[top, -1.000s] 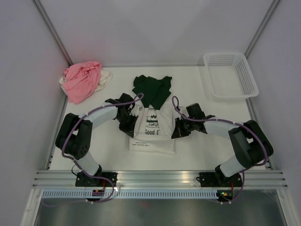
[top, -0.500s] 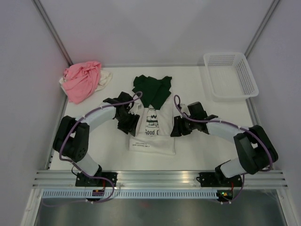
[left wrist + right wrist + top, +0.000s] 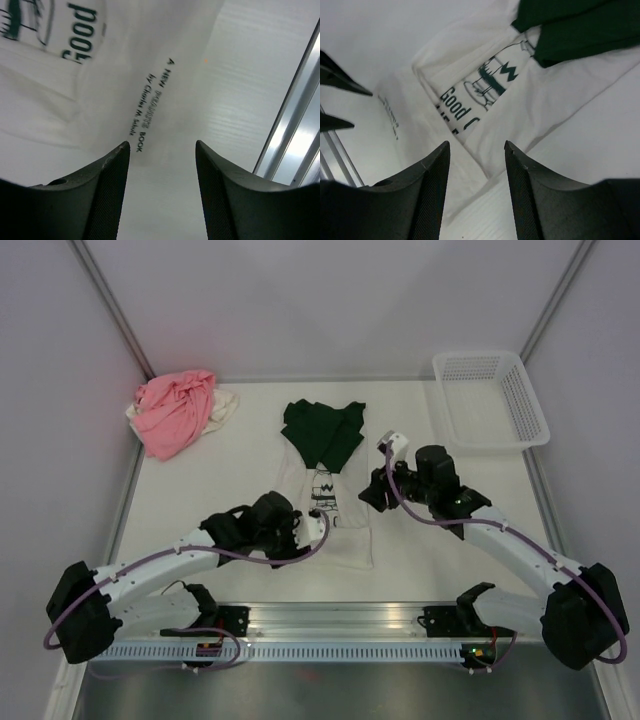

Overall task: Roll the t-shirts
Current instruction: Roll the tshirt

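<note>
Cream printed t-shirt point(image 3: 322, 502): laid flat at the middle of the counter point(image 3: 240, 455), folded into a narrow lengthwise strip. Dark green cartoon and the word "Good" are seen on its upper face, with small lettering toward the near end.

Dark green sleeves: part of the printed t-shirt, loosely folded over at its far end.

Pink t-shirt point(image 3: 176, 410): bunched in the far left corner. A plain cream t-shirt point(image 3: 227, 404) is tucked against its right side, touching it and mostly hidden.

White mesh basket point(image 3: 531, 400): set at the far right, well apart from the shirts.

Left gripper point(image 3: 161, 145): positioned low over the near end of the printed t-shirt, beside the small lettering. The jaws are held moderately apart and nothing is gripped between them. The aluminium rail point(image 3: 292, 130) at the near edge is seen just beyond.

Right gripper point(image 3: 476, 145): positioned off the right edge of the printed t-shirt, near where the green sleeves are folded over. The jaws are likewise parted, and nothing is held. Contact with the cloth cannot be told.
</note>
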### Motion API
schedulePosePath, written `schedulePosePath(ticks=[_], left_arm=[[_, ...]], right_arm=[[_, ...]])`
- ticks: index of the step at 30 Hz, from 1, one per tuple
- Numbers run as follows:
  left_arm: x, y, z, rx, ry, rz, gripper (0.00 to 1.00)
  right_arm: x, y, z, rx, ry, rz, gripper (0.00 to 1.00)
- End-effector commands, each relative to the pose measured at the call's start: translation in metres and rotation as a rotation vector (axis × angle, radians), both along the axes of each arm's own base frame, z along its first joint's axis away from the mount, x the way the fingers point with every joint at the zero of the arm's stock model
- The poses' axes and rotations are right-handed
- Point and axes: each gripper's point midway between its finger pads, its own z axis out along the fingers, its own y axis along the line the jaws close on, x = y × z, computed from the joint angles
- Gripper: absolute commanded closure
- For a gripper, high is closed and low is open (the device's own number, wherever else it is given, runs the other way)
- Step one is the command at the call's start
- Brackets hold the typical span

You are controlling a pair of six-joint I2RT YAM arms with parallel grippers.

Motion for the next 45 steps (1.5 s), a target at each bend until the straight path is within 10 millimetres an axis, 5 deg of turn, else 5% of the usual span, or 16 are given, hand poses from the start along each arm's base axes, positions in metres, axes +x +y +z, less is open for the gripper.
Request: schedulePosePath(ticks=[1, 4, 10, 20, 24, 26, 27, 28, 30, 38, 45], left_arm=[[-0.002, 0.012, -0.032, 0.159, -0.100, -0.121, 0.39], [-0.006, 0.016, -0.052, 0.213, -0.098, -0.140, 0.39], [-0.012, 0.025, -0.075, 0.284, -0.082, -0.165, 0.39], [-0.017, 0.036, -0.089, 0.309, -0.052, -0.121, 0.55], [-0.020, 0.035, -0.088, 0.292, -0.048, -0.123, 0.69], [-0.019, 0.035, -0.087, 0.286, -0.056, -0.111, 0.81], [-0.018, 0.036, -0.087, 0.287, -0.059, -0.106, 0.85], [-0.018, 0.037, -0.086, 0.286, -0.062, -0.098, 0.89], [-0.016, 0.037, -0.081, 0.273, -0.070, -0.085, 0.98], [-0.057, 0.035, -0.059, 0.180, 0.049, -0.243, 0.98], [-0.074, 0.027, -0.027, 0.126, 0.118, -0.301, 0.98]], right_arm=[[-0.040, 0.012, -0.029, -0.267, -0.161, 0.255, 0.46], [-0.081, 0.019, -0.057, -0.329, -0.216, 0.436, 0.46], [-0.110, 0.012, -0.075, -0.351, -0.384, 0.596, 0.38], [-0.110, 0.024, -0.113, -0.524, -0.397, 0.725, 0.41], [-0.115, 0.023, -0.123, -0.574, -0.421, 0.798, 0.41], [-0.118, 0.020, -0.132, -0.614, -0.402, 0.847, 0.50], [-0.120, 0.018, -0.135, -0.625, -0.392, 0.857, 0.63], [-0.119, 0.018, -0.136, -0.634, -0.388, 0.853, 0.87], [-0.118, 0.019, -0.133, -0.622, -0.401, 0.843, 1.00], [-0.145, 0.015, -0.127, -0.552, -0.311, 0.911, 1.00], [-0.160, 0.023, -0.096, -0.467, -0.294, 0.967, 1.00]])
